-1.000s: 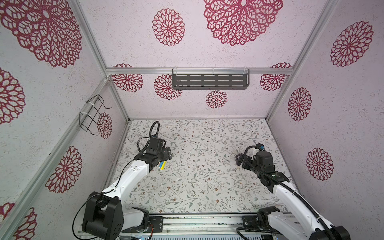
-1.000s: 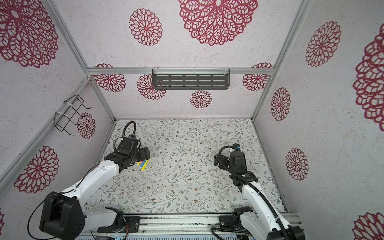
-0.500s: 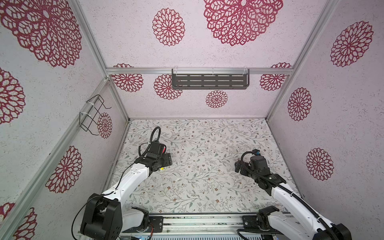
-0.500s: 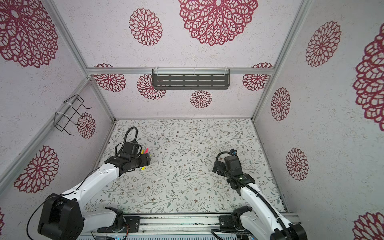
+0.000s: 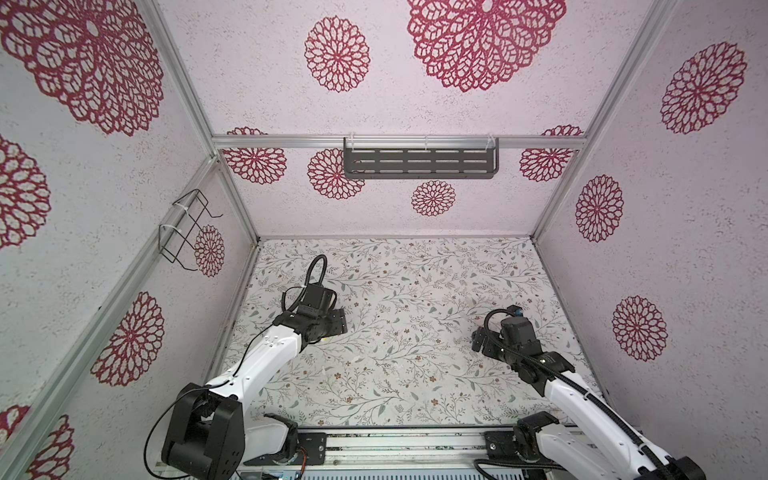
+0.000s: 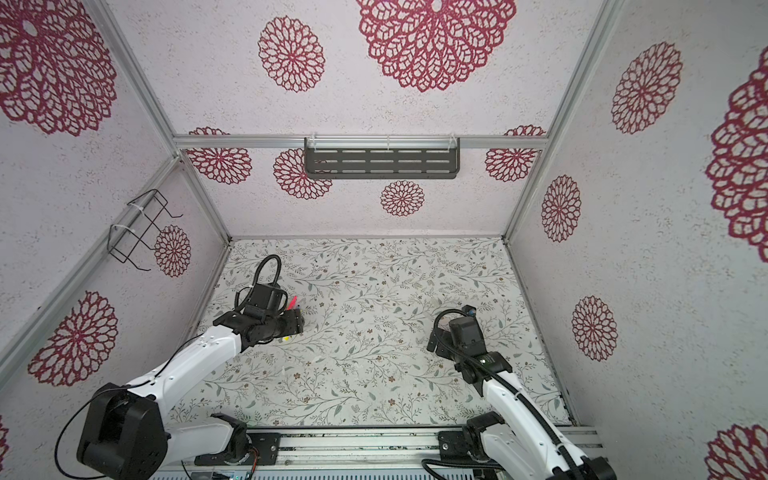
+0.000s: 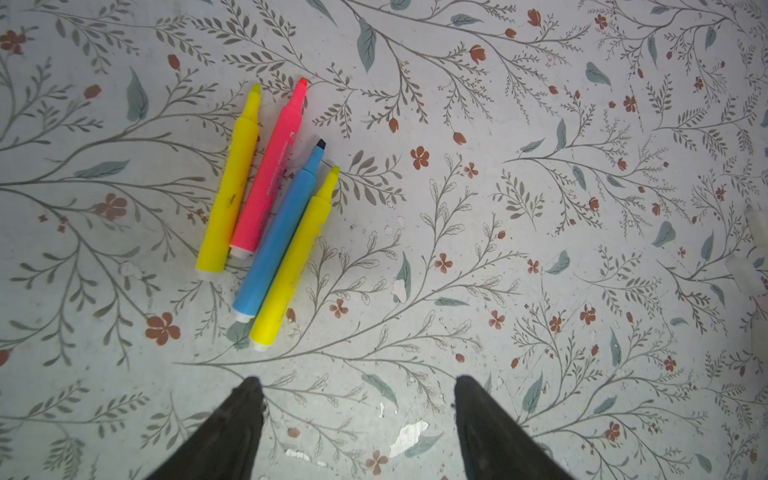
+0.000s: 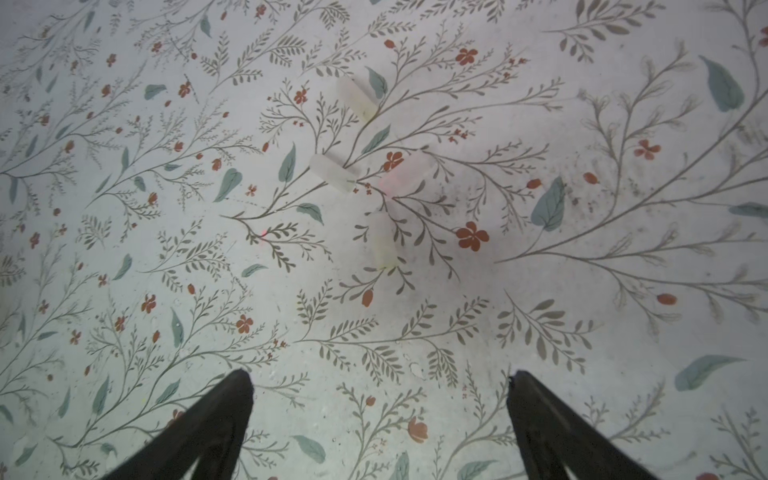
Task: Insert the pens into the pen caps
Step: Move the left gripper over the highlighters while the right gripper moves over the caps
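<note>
Four uncapped highlighters (image 7: 266,216) lie just ahead of your left gripper (image 7: 357,380), whose fingers are spread with nothing between them. Nearest is the yellow highlighter (image 7: 291,266), then the blue one (image 7: 278,237), the pink one (image 7: 270,174) and a second yellow (image 7: 230,187). They lie side by side with their long axes running away from the fingers, off-centre from the gap, near the desk's (image 5: 415,291) left edge. The left arm is nearer. Your right gripper (image 8: 378,374) is spread wide and empty above what seem to be four translucent caps (image 8: 332,173). In a top view the pink tip (image 6: 293,301) and a bit of yellow peek out.

Yellow, pink and blue pens (image 7: 286,216) on a floral-patterned tabletop (image 7: 540,208).
</note>
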